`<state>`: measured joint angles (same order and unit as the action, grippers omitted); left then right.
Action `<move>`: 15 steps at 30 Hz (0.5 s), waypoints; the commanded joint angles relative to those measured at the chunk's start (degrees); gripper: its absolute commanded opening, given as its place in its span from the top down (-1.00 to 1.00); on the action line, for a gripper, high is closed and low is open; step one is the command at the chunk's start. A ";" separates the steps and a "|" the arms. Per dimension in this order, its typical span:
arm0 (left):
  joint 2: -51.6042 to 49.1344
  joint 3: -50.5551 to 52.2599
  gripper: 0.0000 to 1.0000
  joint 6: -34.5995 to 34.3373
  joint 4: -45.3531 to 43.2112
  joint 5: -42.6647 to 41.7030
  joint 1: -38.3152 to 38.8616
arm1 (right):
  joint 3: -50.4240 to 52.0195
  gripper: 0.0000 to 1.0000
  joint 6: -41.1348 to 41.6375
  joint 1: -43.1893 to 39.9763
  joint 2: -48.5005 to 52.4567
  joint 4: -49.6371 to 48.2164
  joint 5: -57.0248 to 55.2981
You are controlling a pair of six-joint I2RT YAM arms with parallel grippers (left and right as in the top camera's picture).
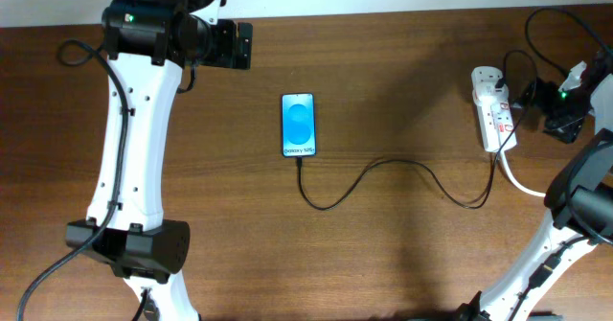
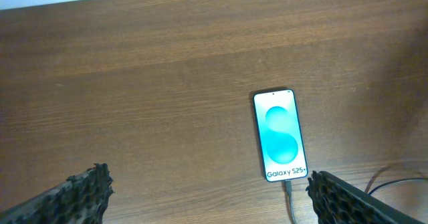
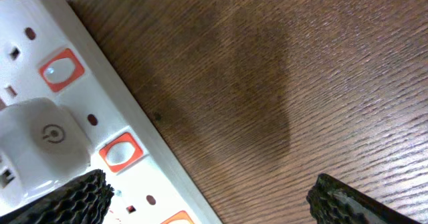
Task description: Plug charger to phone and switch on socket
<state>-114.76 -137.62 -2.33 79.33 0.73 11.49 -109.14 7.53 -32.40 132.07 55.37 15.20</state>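
Left gripper, right gripper: jaws spread wide, nothing held. Phone: laid flat, long axis far-to-near, charger seated at its near end.

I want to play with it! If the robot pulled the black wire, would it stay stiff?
Probably not. The charger lies in loose curves, so it would likely flop and bend. It looks plugged into the phone, so a pull might drag that thin phone along.
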 commanded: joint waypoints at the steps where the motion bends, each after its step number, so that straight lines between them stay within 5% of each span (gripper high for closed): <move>1: 0.13 -0.09 -0.99 1.09 -0.15 0.59 -0.15 | 1.86 -0.97 1.16 0.66 0.79 -0.72 -0.90; 15: 0.13 -0.09 -0.99 1.11 -0.11 0.59 -0.13 | 3.61 -0.97 5.29 2.45 0.85 -4.22 -3.72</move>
<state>-114.76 -137.62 -2.33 79.33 0.73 11.49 -106.04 9.50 -30.55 132.09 51.88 13.61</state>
